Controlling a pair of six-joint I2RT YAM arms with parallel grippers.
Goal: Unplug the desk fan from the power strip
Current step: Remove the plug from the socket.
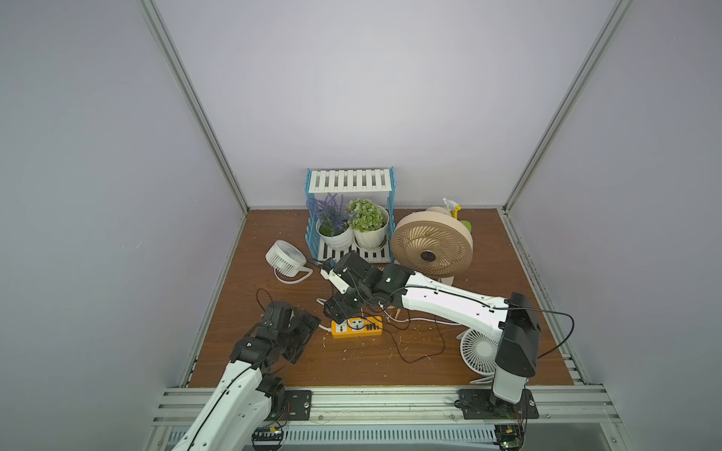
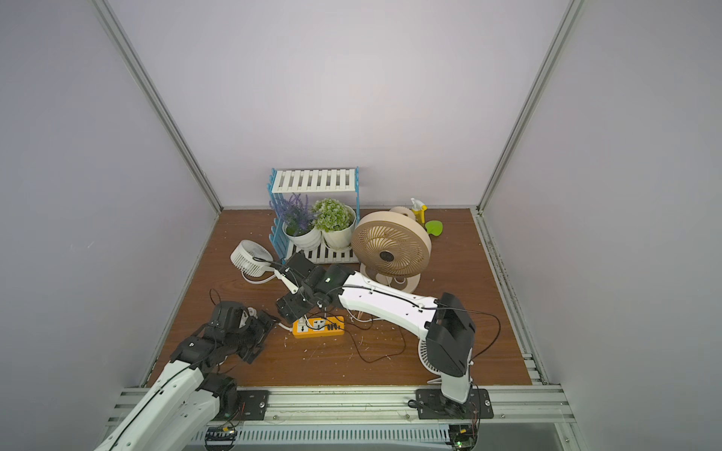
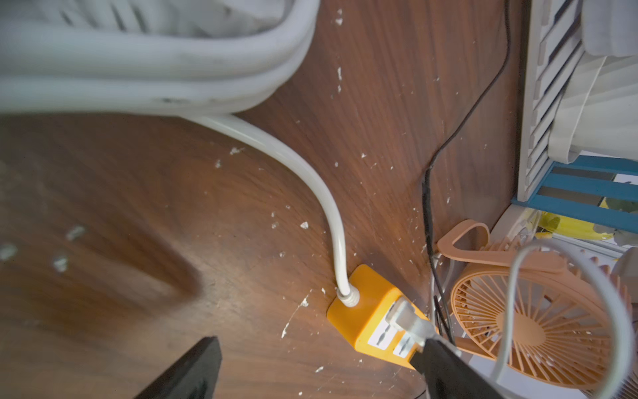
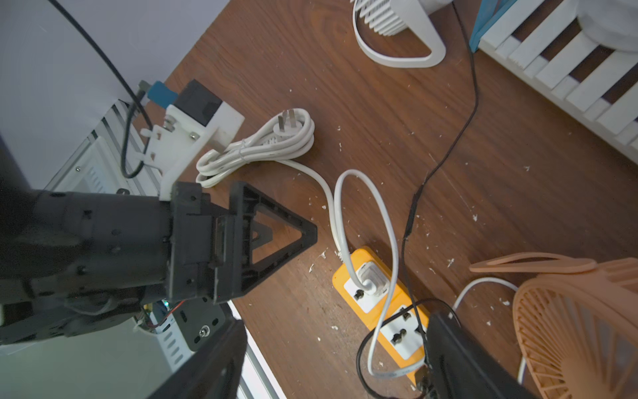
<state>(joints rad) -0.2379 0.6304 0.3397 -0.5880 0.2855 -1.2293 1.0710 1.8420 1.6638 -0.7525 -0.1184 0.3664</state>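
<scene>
A brown wooden table [image 1: 351,367] sits inside pale grey walls. The power strip [image 1: 356,327] lies flat on it, nearer the front edge than the back and about halfway between the side edges. A white plug [image 4: 371,278] is pushed into the socket closest to the strip's own white cord [image 3: 340,248]. Its thin cable loops away, and I cannot tell which fan it feeds.

The plug looks hard and smooth — pinch its short body by the sides, not the soft cable. The strip looks light, so it will likely slide or lift unless something presses down on its bare orange top.

The left gripper [image 3: 319,345] has its fingers wide apart, with its tips still short of the plug, and holds nothing. The right gripper [image 4: 336,321] is spread too, and empty, over the strip's cord end. A small orange fan [image 4: 580,328] stands just beside the strip — a big tan fan [image 1: 431,244] is further back.
</scene>
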